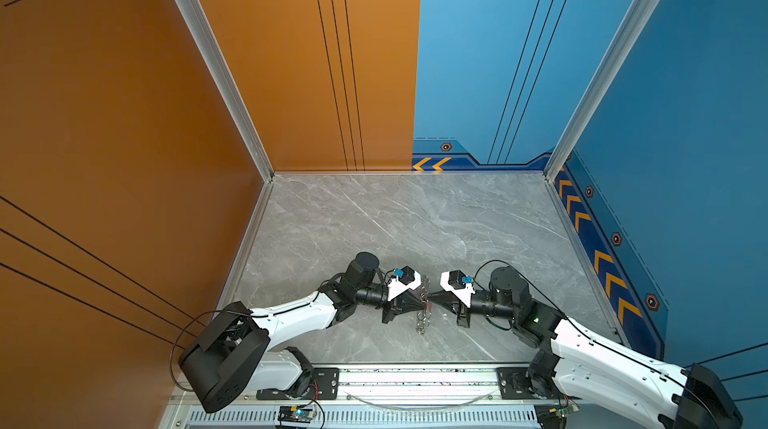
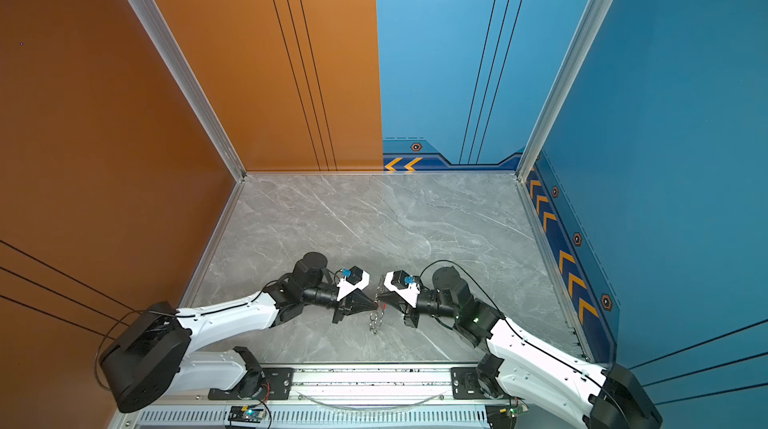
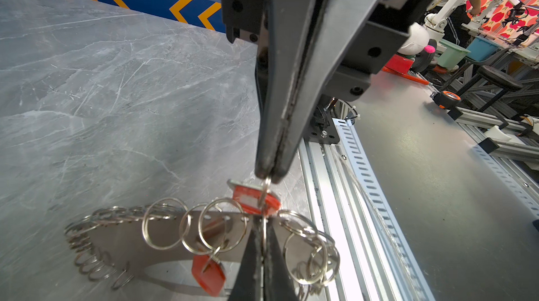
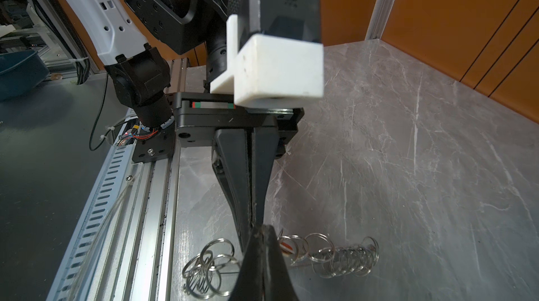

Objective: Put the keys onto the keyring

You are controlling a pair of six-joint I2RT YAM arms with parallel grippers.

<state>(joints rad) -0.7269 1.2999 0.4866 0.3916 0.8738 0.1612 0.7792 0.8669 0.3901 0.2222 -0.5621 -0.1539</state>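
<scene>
Both black tapered grippers meet tip to tip over the grey marble tabletop (image 3: 116,80). The right gripper (image 3: 267,175) clamps the silver ring of a key (image 3: 253,201) with a glossy orange-red oblong plastic tag. The left gripper (image 3: 263,223), right against that tag, pinches the keyring (image 3: 122,244), a brownish flat band hoop fringed with wire split rings. A second key (image 3: 208,273) dangles from it.

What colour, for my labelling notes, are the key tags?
Orange-red tags, showing best in the left wrist view.
</scene>
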